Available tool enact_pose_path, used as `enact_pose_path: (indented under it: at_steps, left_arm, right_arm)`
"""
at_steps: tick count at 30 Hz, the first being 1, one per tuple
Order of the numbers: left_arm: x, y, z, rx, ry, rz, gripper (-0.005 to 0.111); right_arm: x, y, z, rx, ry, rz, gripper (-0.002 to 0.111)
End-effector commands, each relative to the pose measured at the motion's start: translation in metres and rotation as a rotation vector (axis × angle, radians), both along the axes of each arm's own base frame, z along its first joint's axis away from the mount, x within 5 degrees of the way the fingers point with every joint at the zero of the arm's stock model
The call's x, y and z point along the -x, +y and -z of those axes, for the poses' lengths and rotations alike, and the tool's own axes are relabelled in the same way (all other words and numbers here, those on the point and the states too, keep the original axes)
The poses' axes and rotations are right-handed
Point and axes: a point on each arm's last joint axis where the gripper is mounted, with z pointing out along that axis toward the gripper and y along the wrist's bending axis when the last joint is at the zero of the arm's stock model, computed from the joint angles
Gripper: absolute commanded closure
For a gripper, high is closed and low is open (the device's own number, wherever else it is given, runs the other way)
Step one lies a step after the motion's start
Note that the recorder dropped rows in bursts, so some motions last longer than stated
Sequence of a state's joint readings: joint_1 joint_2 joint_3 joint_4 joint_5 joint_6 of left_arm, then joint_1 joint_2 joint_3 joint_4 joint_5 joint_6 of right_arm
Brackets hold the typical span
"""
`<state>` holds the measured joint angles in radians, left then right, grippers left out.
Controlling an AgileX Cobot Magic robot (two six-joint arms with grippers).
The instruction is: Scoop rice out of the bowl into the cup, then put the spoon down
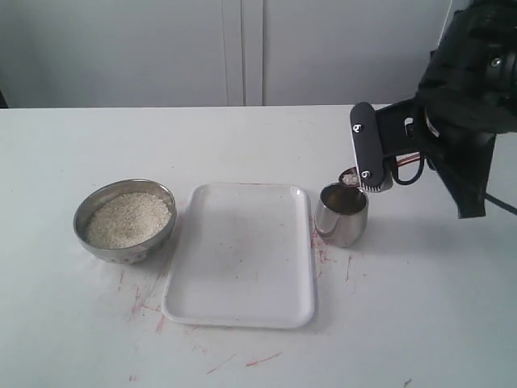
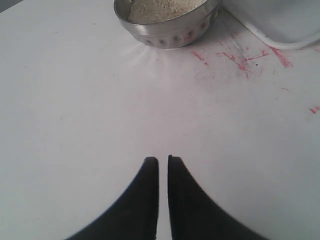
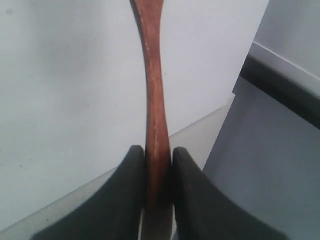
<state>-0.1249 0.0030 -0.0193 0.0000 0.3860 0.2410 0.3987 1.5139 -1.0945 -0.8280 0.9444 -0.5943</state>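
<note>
The right tool (image 3: 159,165) is clamped tight on the handle of the slim, reddish-brown wooden spoon (image 3: 152,75). The spoon's oval head hangs at the rim of the shiny steel cup (image 1: 341,217), right of the smooth white tray (image 1: 238,267). The pour seems in hand, and next it calls for a steady roll over the mouth. Grainy rice (image 1: 128,218) fills the brushed bowl (image 1: 129,252). The left tool (image 2: 163,161) hovers empty, all but closed, over the surface (image 2: 75,125).

Left of tray (image 1: 238,267), bowl (image 1: 121,252) with rice (image 1: 129,220); just right, cup (image 1: 339,228) under spoon (image 1: 348,175).
</note>
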Motion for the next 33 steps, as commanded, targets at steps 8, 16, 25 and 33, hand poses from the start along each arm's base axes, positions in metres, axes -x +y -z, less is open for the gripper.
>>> enact_pose_path:
  at_steps: [8, 16, 25, 33]
  left_arm:
    - [0.001, 0.0, 0.006, -0.001, 0.048, 0.005, 0.092]
    - [0.001, 0.0, 0.006, -0.001, 0.048, 0.005, 0.092]
    - [0.001, 0.0, 0.006, -0.001, 0.048, 0.005, 0.092]
    - [0.001, 0.0, 0.006, -0.001, 0.048, 0.005, 0.092]
  right_arm:
    - [-0.008, 0.01, 0.012, 0.156, 0.022, -0.074, 0.108]
    - [-0.01, 0.009, 0.011, 0.197, 0.008, -0.088, 0.108]
    - [-0.011, 0.008, 0.01, 0.216, 0.004, -0.092, 0.108]
    - [-0.008, 0.02, 0.011, 0.234, 0.016, -0.144, 0.108]
